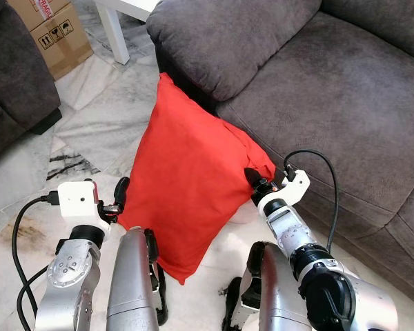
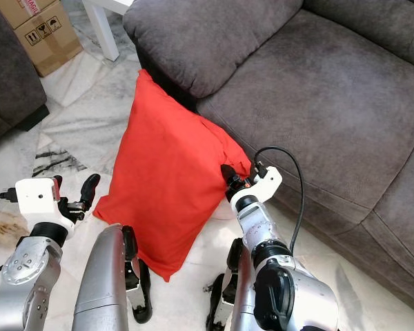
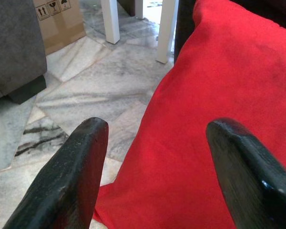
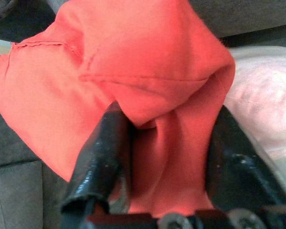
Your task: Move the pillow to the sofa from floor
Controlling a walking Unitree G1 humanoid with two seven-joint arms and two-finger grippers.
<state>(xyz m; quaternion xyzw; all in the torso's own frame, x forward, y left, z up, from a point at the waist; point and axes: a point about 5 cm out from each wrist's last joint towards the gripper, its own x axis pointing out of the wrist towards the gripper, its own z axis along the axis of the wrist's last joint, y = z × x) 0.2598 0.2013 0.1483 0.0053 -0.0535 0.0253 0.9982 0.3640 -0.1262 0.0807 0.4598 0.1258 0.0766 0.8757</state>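
Right gripper pinches the pillow corner at 3 o'clock for lifting; left gripper gapes empty at 9, ready to steady it.

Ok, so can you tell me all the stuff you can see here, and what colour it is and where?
pillow: one, red, standing on the floor, leaning against the sofa front.
sofa: one, dark grey, right and behind the pillow.
second sofa: one, dark grey, far left.
cardboard box: one, brown, top left on the floor.
table legs: several, white, beside the box.
floor: grey-white marble tiles with dark streaks.
right gripper: one, black fingers pinching the pillow's right corner.
left gripper: one, black fingers spread, at the pillow's left edge, not holding it.
arms: two, silver, at the bottom.
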